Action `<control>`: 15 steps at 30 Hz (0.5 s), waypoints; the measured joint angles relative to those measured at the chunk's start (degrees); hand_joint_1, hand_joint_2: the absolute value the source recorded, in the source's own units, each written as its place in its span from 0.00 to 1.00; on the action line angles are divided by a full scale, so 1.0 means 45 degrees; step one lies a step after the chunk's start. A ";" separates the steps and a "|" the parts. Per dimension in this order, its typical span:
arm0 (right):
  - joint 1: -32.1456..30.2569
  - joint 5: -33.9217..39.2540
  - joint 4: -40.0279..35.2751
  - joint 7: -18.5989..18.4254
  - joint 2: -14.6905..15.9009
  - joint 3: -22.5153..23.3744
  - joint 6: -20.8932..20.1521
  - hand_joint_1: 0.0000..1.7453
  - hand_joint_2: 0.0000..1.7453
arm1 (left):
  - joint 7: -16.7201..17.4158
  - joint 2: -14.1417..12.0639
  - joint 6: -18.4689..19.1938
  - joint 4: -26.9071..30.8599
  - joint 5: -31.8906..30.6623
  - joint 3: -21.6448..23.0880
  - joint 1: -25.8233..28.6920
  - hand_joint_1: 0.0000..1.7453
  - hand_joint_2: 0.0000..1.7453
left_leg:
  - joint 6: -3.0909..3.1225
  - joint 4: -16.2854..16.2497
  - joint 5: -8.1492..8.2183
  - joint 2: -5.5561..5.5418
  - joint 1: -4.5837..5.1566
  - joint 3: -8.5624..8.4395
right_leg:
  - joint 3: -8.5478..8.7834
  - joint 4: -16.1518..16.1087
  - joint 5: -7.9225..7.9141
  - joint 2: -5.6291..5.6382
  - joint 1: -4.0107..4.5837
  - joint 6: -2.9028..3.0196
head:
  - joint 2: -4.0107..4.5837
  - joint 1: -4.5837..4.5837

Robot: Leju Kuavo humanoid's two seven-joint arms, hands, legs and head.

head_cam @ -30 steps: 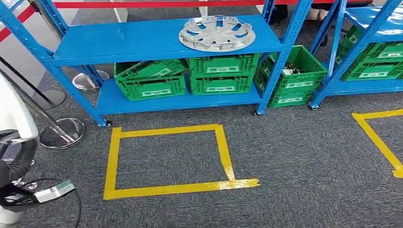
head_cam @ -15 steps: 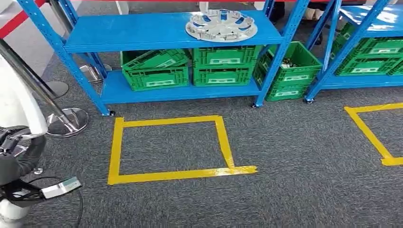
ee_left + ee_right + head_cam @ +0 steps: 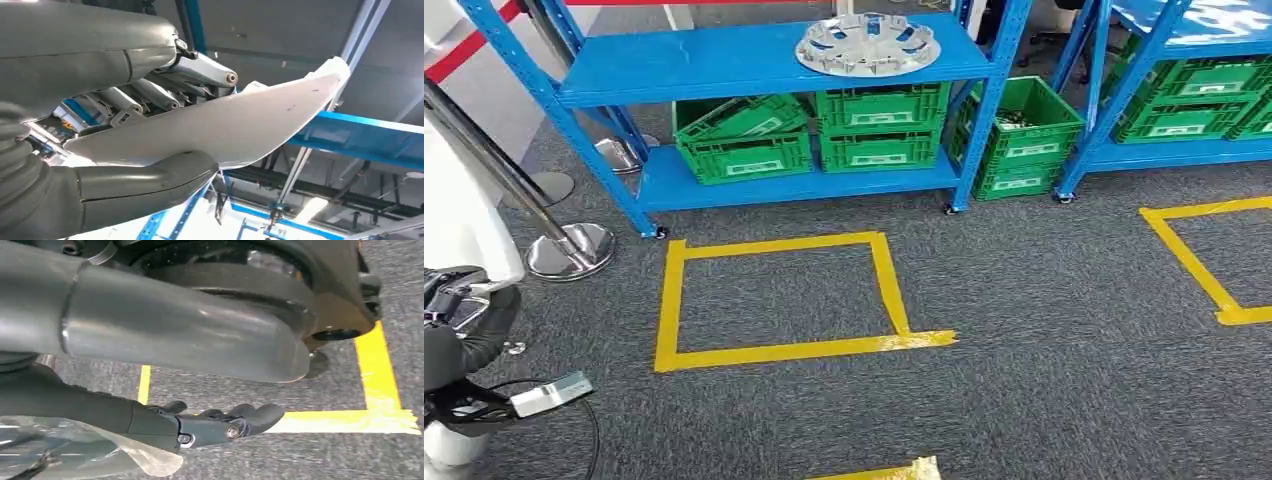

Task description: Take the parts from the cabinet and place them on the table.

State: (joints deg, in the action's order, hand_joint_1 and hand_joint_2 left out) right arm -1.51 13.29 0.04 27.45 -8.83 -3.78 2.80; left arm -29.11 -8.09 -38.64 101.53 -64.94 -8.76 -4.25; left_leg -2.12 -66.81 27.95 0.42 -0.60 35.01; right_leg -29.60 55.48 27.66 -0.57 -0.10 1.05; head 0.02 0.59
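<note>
My left hand grips a white curved panel between its thick thumb and its darker fingers. In the head view this white panel rises at the far left, above the ribbed wrist cover. A silver wheel cover lies on the top board of the blue rack. My right hand hangs over the carpet with thumb and fingers apart and only floor between them. A clear shiny sheet shows beside its fingers; I cannot tell what it is.
Green crates fill the rack's lower shelf, and a stack of two more stands beside it. A second blue rack stands at the right. Yellow tape squares mark the grey carpet. Chrome barrier posts stand at the left.
The whole picture has shifted: the camera has moved, the rack now sits higher and further left, and a new strip of yellow tape shows at the bottom edge. The left hand still holds the white panel.
</note>
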 joint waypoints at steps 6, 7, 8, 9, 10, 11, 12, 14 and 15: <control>0.0014 0.0020 0.0000 0.0063 0.0000 0.0121 -0.0185 0.00 0.00 | -0.0005 -0.0083 0.0000 -0.0024 0.0083 0.0058 -0.0056 1.00 1.00 | 0.0302 0.2419 -0.0157 -0.0011 0.0061 -0.1262 | -0.0385 0.0200 -0.0056 0.0015 0.0102 0.0120 | 0.0000 0.0034; 0.0011 0.0044 0.0000 0.0087 0.0000 0.0151 -0.0228 0.00 0.00 | -0.0015 -0.0083 0.0000 -0.0034 0.0092 0.0058 -0.0055 1.00 1.00 | 0.0312 0.2420 -0.0156 -0.0016 0.0080 -0.1255 | -0.0481 0.0209 -0.0075 -0.0005 0.0102 0.0238 | 0.0000 0.0029; 0.0013 0.0054 0.0000 0.0117 0.0000 0.0185 -0.0253 0.00 0.00 | -0.0029 -0.0083 0.0000 -0.0034 0.0107 0.0058 -0.0056 1.00 1.00 | 0.0344 0.2419 -0.0171 -0.0017 0.0094 -0.1245 | -0.0489 0.0195 -0.0099 -0.0007 0.0091 0.0191 | 0.0000 0.0024; 0.0018 0.0097 0.0000 0.0161 0.0000 0.0233 -0.0282 0.00 0.00 | -0.0049 -0.0083 0.0000 -0.0034 0.0117 0.0058 -0.0057 1.00 1.00 | 0.0380 0.2411 -0.0179 -0.0017 0.0116 -0.1220 | -0.0496 0.0162 -0.0155 -0.0002 0.0070 0.0105 | 0.0000 0.0029; 0.0016 0.0126 0.0000 0.0218 0.0005 0.0267 -0.0316 0.00 0.00 | -0.0063 -0.0083 0.0000 -0.0034 0.0121 0.0063 -0.0057 1.00 1.00 | 0.0438 0.2402 -0.0217 -0.0013 0.0130 -0.1195 | -0.0506 0.0127 -0.0216 0.0001 0.0054 0.0009 | 0.0000 0.0024; 0.0016 0.0165 0.0000 0.0262 0.0000 0.0315 -0.0345 0.00 0.00 | -0.0078 -0.0083 0.0000 -0.0034 0.0126 0.0063 -0.0056 1.00 1.00 | 0.0461 0.2399 -0.0236 -0.0011 0.0139 -0.1165 | -0.0516 0.0107 -0.0301 0.0007 0.0037 -0.0122 | 0.0000 0.0024; 0.0009 0.0180 0.0000 0.0306 0.0000 0.0350 -0.0364 0.00 0.00 | -0.0078 -0.0083 0.0000 -0.0034 0.0136 0.0063 -0.0056 1.00 1.00 | 0.0492 0.2391 -0.0264 -0.0006 0.0153 -0.1132 | -0.0519 0.0088 -0.0375 0.0018 0.0021 -0.0245 | 0.0000 0.0024; 0.0003 0.0223 0.0000 0.0360 0.0000 0.0447 -0.0408 0.00 0.00 | -0.0078 -0.0083 0.0000 -0.0034 0.0160 0.0063 -0.0056 1.00 1.00 | 0.0534 0.2358 -0.0343 -0.0001 0.0178 -0.1029 | -0.0492 0.0090 -0.0453 0.0021 -0.0004 -0.0330 | 0.0000 0.0019; 0.0002 0.0228 0.0000 0.0388 0.0000 0.0471 -0.0413 0.00 0.00 | -0.0078 -0.0087 0.0000 -0.0034 0.0160 0.0063 -0.0056 1.00 1.00 | 0.0549 0.2346 -0.0374 -0.0002 0.0182 -0.0980 | -0.0532 0.0090 -0.0481 0.0022 -0.0007 -0.0371 | 0.0000 0.0019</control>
State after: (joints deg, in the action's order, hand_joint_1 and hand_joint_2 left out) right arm -1.49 14.31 0.04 29.20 -8.83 -1.66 0.94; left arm -29.46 -8.48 -38.64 101.37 -64.22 -8.48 -4.50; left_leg 0.35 -56.26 26.27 0.41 0.22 30.60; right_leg -32.00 55.88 25.49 -0.47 -0.13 -0.62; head 0.02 0.68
